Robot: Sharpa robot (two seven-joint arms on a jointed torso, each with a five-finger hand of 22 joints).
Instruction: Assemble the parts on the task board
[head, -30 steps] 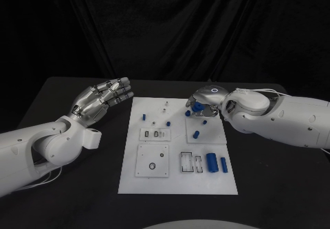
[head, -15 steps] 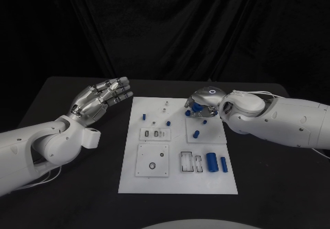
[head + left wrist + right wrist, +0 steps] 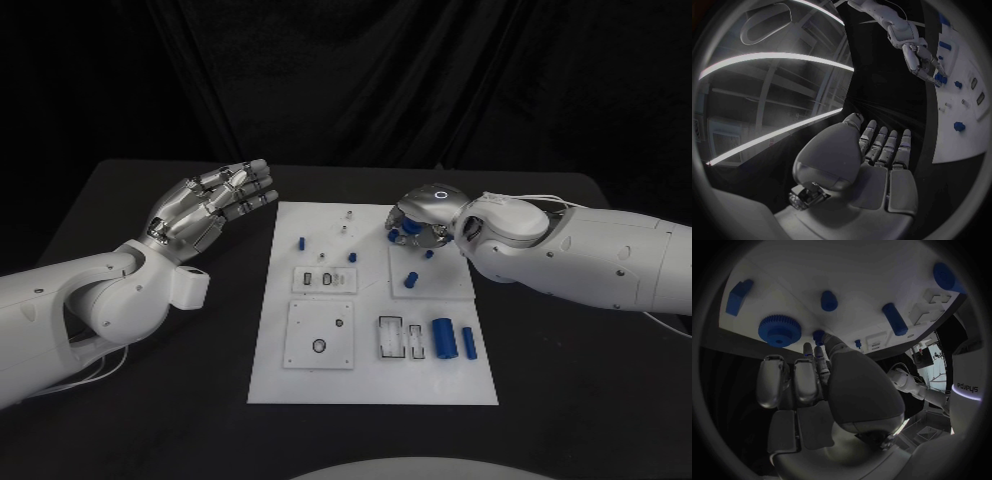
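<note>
The left hand (image 3: 214, 206) is hovering with fingers spread and holding nothing at ten o'clock of the white task board (image 3: 372, 385), while blue parts (image 3: 457, 342) are lying loose across it, so most assembly seems left. At one o'clock, the right hand (image 3: 427, 215) is touching a small blue peg (image 3: 819, 335) beside a blue gear (image 3: 779, 330); whether it is gripping is unclear.

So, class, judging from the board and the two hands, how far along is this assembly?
Early, it seems. Looking done: a few small blue pieces stand upright at the far end of the task board. In hand: the right hand works at a small blue part beside the blue gear; whether it grips it is unclear. The left hand hovers open off the board. Left: two blue cylinders lie loose, and the frames beside them look unfilled.
</note>
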